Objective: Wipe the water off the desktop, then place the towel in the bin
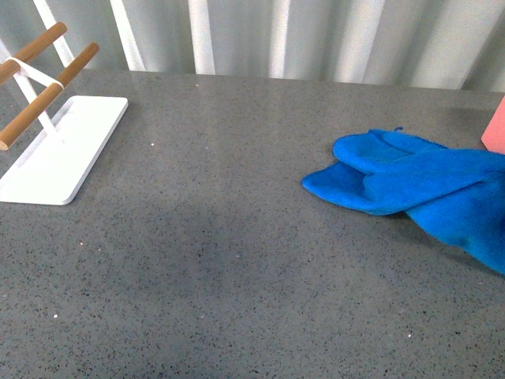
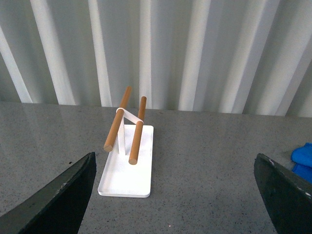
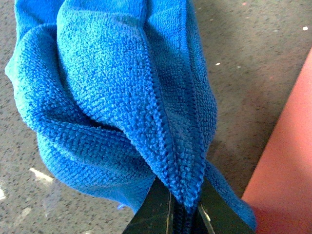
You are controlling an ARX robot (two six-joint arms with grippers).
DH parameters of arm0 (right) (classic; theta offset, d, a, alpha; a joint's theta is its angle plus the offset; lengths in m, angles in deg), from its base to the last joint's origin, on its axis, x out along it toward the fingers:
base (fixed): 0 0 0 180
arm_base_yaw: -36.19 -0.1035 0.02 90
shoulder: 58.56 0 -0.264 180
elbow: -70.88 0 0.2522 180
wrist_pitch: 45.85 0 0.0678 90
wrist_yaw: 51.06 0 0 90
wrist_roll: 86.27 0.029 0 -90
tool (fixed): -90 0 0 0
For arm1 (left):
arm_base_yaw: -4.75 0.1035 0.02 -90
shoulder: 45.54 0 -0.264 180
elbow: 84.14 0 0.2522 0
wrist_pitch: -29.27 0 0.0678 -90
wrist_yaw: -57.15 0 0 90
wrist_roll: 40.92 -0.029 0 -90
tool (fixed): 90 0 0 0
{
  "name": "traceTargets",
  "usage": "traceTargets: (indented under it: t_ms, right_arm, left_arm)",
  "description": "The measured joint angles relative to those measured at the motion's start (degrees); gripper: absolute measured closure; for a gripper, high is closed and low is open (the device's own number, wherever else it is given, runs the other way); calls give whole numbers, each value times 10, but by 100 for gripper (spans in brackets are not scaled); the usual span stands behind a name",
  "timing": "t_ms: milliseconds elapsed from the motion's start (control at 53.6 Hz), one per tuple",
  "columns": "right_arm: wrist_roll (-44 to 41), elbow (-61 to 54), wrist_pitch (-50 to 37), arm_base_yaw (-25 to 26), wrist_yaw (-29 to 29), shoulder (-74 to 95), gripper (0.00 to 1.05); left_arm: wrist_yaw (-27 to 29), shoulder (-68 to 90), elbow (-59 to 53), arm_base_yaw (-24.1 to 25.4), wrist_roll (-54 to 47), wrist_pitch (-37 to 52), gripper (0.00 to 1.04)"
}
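Right wrist view alone shows right end effector (image 3: 184, 208) pinching towel (image 3: 112, 87)

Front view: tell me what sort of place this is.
Likely a lab or workshop test bench, not a home: a broad dark grey speckled stone-like desktop stands against a pale corrugated panel wall, bearing a white rack with wooden rods and a bright blue microfibre towel.

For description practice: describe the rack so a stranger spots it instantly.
On the grey speckled desktop, look to the far left. The rack stands there on a flat white base. Unlike the soft blue towel at the right, it carries two brown wooden rods.
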Motion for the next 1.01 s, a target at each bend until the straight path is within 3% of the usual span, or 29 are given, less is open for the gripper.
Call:
traceTargets:
  t_ms: [317,448,597,727,1007]
  right_arm:
    - [27,137,31,-35,-21,4,102]
    - [52,212,60,-27,-21,-24,102]
    - [61,271,88,8,-12,-65,102]
    - [64,308,116,78,14,-96,102]
    - [51,264,120,175,33,-111,102]
  left_arm:
    - [0,0,0,0,0,0,7]
    - [0,0,0,0,0,0,7]
    - [0,0,0,0,0,0,7]
    - [0,0,0,0,0,0,7]
    - [0,0,0,0,0,0,7]
